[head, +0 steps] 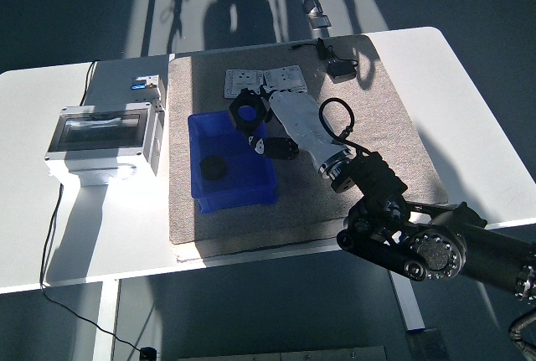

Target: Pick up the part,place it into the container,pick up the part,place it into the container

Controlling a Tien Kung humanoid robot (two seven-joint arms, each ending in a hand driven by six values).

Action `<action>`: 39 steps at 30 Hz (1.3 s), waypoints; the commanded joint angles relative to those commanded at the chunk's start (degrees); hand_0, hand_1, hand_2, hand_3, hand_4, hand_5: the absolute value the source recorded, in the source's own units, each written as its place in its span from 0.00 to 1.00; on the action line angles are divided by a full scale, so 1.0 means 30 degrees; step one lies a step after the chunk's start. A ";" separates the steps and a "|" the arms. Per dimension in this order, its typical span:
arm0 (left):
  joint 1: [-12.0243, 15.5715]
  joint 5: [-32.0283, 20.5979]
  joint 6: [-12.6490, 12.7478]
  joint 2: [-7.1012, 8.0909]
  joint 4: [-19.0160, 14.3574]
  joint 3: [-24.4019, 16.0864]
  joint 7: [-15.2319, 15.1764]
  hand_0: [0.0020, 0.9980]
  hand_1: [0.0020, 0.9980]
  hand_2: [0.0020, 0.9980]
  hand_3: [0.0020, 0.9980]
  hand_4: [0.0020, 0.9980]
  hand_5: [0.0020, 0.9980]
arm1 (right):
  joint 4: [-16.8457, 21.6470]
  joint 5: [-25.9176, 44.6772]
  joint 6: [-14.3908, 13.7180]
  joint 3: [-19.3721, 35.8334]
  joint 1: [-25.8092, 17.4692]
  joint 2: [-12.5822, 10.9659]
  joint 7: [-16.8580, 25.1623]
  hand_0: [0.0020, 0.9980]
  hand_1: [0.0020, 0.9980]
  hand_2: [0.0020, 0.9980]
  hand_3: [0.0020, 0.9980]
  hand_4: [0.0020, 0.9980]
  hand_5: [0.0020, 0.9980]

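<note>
A blue container (233, 183) sits on the grey mat, with one black part (213, 166) lying inside it. My right hand (264, 126), white with black fingers, reaches in from the lower right and hangs over the container's right rear corner. It is shut on a second black, ring-shaped part (245, 109), held above the container's far edge. The left arm does not show.
A grey electrical box (105, 139) with a clear lid stands at the left. Two grey plates (264, 83) lie behind the container. A black adapter (339, 68) with its cable rests at the mat's far edge. The grey mat (368, 135) lies bare to the right.
</note>
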 joint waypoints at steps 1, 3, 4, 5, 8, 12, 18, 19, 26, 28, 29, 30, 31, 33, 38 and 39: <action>-0.0007 -0.0009 0.0001 0.0010 0.0000 0.0000 -0.0007 0.70 0.71 0.73 0.65 1.00 1.00 | 0.0046 -0.0404 0.0451 -0.0208 0.0092 0.0068 -0.0354 0.71 0.59 0.63 0.69 0.44 0.02; -0.0005 -0.0099 0.0021 0.0031 0.0000 0.0026 -0.0027 0.70 0.71 0.73 0.65 1.00 1.00 | -0.0073 -0.0912 0.1282 -0.0431 0.0201 0.0116 -0.0902 0.71 0.59 0.63 0.69 0.44 0.02; 0.0001 -0.0140 0.0038 0.0040 0.0000 0.0026 -0.0042 0.70 0.71 0.73 0.64 1.00 1.00 | -0.0208 -0.1024 0.1638 -0.0482 0.0211 0.0120 -0.1092 1.00 0.99 0.96 1.00 0.79 0.36; 0.0005 -0.0168 0.0052 0.0047 0.0000 0.0026 -0.0057 0.70 0.71 0.73 0.64 1.00 1.00 | -0.0336 -0.1094 0.1878 -0.0523 0.0201 0.0120 -0.1225 1.00 0.99 0.96 1.00 0.79 0.36; -0.0001 -0.0210 0.0075 0.0068 0.0000 0.0031 -0.0088 0.70 0.71 0.73 0.64 1.00 1.00 | -0.0679 -0.1220 0.2291 -0.0706 0.0123 0.0145 -0.1476 1.00 0.99 0.96 1.00 0.79 0.36; -0.0005 -0.0153 0.0067 0.0082 0.0000 -0.0001 -0.0095 0.70 0.71 0.73 0.64 1.00 1.00 | -0.0950 -0.1404 0.2535 -0.0848 0.0073 0.0186 -0.1664 1.00 1.00 0.99 1.00 0.83 0.44; 0.0001 -0.0140 0.0098 0.0104 0.0000 0.0014 -0.0154 0.70 0.71 0.73 0.64 1.00 1.00 | -0.1055 -0.1435 0.2432 -0.0782 -0.0029 0.0150 -0.1261 1.00 1.00 1.00 1.00 0.86 0.49; 0.0006 -0.0148 0.0105 0.0103 0.0000 0.0019 -0.0160 0.70 0.71 0.73 0.64 1.00 1.00 | -0.0978 -0.1509 0.2373 -0.0633 -0.0103 0.0115 -0.1202 1.00 1.00 1.00 1.00 0.86 0.49; -0.0055 -0.0145 0.0163 0.0008 0.0000 0.0083 -0.0163 0.70 0.71 0.73 0.64 1.00 1.00 | 0.0841 -0.0281 0.0243 0.2089 -0.2006 -0.0873 0.0441 1.00 1.00 1.00 1.00 0.97 0.60; -0.0080 -0.0268 0.0221 -0.0017 0.0000 0.0159 -0.0192 0.70 0.71 0.73 0.64 0.99 1.00 | 0.1649 0.0804 -0.0610 0.3183 -0.2923 -0.1499 0.1375 1.00 1.00 1.00 1.00 0.89 0.52; -0.0081 -0.0361 0.0251 -0.0021 0.0000 0.0207 -0.0214 0.70 0.71 0.73 0.64 0.99 1.00 | 0.1933 0.1382 -0.0897 0.3740 -0.3335 -0.1739 0.1808 1.00 1.00 1.00 1.00 0.89 0.52; -0.0069 -0.0550 0.0312 -0.0017 0.0000 0.0289 -0.0260 0.70 0.71 0.73 0.64 0.99 1.00 | 0.2337 0.2070 -0.1209 0.4418 -0.3891 -0.2125 0.2390 1.00 1.00 1.00 1.00 0.89 0.52; -0.0055 -0.0713 0.0372 -0.0010 0.0000 0.0347 -0.0304 0.70 0.71 0.73 0.64 0.99 1.00 | 0.2731 0.2819 -0.1377 0.5148 -0.4489 -0.2494 0.3012 1.00 1.00 1.00 1.00 0.89 0.52; -0.0027 -0.1046 0.0510 0.0013 0.0000 0.0457 -0.0403 0.70 0.71 0.73 0.64 0.99 1.00 | 0.3344 0.4308 -0.1333 0.6633 -0.5766 -0.3214 0.4291 1.00 1.00 1.00 1.00 0.89 0.52; 0.0094 -0.1979 0.0923 0.0036 0.0000 0.0743 -0.0664 0.70 0.71 0.73 0.65 0.99 1.00 | 0.3389 0.7875 -0.0044 1.0180 -0.9032 -0.4261 0.7316 0.91 0.90 0.89 0.98 0.90 0.56; 0.0126 -0.2195 0.0997 0.0030 0.0000 0.0827 -0.0704 0.70 0.71 0.73 0.65 0.99 1.00 | 0.3276 0.8677 0.0285 1.0982 -0.9740 -0.4208 0.7990 0.91 0.90 0.89 0.98 0.90 0.56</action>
